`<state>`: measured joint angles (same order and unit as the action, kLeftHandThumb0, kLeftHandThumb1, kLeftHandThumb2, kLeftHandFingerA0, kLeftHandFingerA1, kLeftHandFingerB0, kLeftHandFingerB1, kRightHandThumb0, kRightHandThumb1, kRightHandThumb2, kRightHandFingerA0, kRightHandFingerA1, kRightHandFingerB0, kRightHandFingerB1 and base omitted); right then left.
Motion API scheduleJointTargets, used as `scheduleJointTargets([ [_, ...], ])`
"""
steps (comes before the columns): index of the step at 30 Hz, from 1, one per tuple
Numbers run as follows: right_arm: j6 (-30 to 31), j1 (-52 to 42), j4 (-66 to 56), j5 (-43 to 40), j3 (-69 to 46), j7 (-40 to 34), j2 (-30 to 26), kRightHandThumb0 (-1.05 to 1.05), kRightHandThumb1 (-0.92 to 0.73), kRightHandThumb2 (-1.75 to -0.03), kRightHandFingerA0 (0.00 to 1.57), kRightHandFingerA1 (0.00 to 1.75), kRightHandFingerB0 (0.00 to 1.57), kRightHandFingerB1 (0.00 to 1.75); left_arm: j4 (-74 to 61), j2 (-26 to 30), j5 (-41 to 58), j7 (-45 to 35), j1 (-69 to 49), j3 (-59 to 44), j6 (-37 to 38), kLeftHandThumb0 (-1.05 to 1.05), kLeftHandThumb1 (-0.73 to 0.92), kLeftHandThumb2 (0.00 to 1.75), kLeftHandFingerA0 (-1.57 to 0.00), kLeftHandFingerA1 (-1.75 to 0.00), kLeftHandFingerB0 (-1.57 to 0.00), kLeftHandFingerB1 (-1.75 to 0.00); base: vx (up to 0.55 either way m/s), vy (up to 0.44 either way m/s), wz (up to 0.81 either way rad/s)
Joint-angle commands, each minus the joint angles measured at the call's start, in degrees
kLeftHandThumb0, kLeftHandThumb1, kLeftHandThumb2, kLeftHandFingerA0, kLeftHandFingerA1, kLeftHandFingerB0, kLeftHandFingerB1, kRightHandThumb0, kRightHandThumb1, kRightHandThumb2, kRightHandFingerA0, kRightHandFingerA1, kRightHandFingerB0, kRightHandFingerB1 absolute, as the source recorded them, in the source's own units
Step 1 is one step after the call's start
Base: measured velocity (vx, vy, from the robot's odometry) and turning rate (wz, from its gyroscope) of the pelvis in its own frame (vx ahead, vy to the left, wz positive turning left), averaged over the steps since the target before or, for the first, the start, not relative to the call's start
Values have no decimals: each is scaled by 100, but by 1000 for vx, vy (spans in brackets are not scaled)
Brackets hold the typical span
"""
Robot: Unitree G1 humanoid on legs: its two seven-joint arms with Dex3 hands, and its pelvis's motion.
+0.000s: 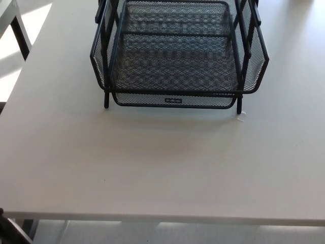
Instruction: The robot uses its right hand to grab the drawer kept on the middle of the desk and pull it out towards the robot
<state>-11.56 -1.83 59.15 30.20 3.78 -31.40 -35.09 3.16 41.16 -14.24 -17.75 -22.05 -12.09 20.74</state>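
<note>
Neither hand shows anywhere in the head view, so I cannot tell whether the right hand is open, closed or holding anything, and places can only be given against the side it would enter from, the picture's right

Farthest from that side, at the upper left corner, stands the edge of a second white table [9, 14] with a dark leg, apart from the work. Below it, at the lower left corner, a dark shape [7, 230] pokes out under the desk [152, 168]; what it is cannot be made out

The desk's bare near half lies between the robot and the task's thing, probably left free so an arm has room to travel and a drawer has room to slide

In the middle, toward the far edge, stands the black mesh rack [101, 53] on thin legs, its upper tray flaring outward. Under that tray sits the drawer [142, 99], a low mesh tray with a small label [173, 100] at the centre of its front. Its front lip lies about level with the rack's front legs, facing the robot, so it looks tucked in rather than drawn far out; the lip is the part an arriving hand could hook

Nearest the right hand's side, just beside the rack's right front leg, lies a small white scrap [241, 116], clear of the drawer's path
</note>
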Motion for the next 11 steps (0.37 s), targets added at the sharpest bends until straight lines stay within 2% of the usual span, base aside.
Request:
scheduleJointTargets([
  [1, 32, 2, 72, -94, 19, -65, -134, -86, -52, -92, 18, 63, 11, 42, 37, 32, 35, 6, -5, -48, 159, -32, 54, 56, -82, -87, -80, -57, 0, 0, 0],
  [2, 33, -13, 52, -100, 20, -56, -140, -87, -67, -61, 19, 63, 18, 32, 37, 20, 61, 1, -8, -53, 161, -32, 54, 56, -83, -87, -80, -58, 0, 0, 0],
  [5, 95, -52, -52, -138, 7, 29, -146, -87, -67, -61, 17, 62, 18, 32, 16, 25, 86, -41, -10, -52, 117, -33, 54, 56, -81, -88, -79, -59, 0, 0, 0],
  [6, 136, -37, -58, -113, 30, 33, -155, -86, -52, -92, 17, 61, 10, 42, 55, 32, 53, -10, 13, -44, 166, -33, 54, 56, -82, -88, -79, -59, 0, 0, 0],
  [8, 149, -3, -30, -99, 53, 30, -160, -87, -53, -93, 17, 61, 10, 42, 66, 40, 36, -4, 27, -39, 176, -33, 54, 56, -81, -87, -79, -59, 0, 0, 0],
  [9, 147, 3, -18, -98, 62, 24, -162, -87, -53, -93, 17, 61, 10, 42, 58, 38, 40, -9, 25, -41, 168, -33, 54, 56, -81, -87, -79, -59, 0, 0, 0],
  [10, 93, 12, 13, -135, 45, 16, -152, -88, -66, -61, 17, 63, 18, 31, 31, 42, 31, -17, 15, -44, 131, -34, 56, 56, -80, -86, -79, -57, 0, 0, 0],
  [11, 70, 16, 27, -152, 39, 12, -148, -88, -66, -61, 17, 63, 18, 31, 19, 43, 27, -20, 11, -46, 115, -34, 56, 56, -80, -86, -79, -57, 0, 0, 0],
])
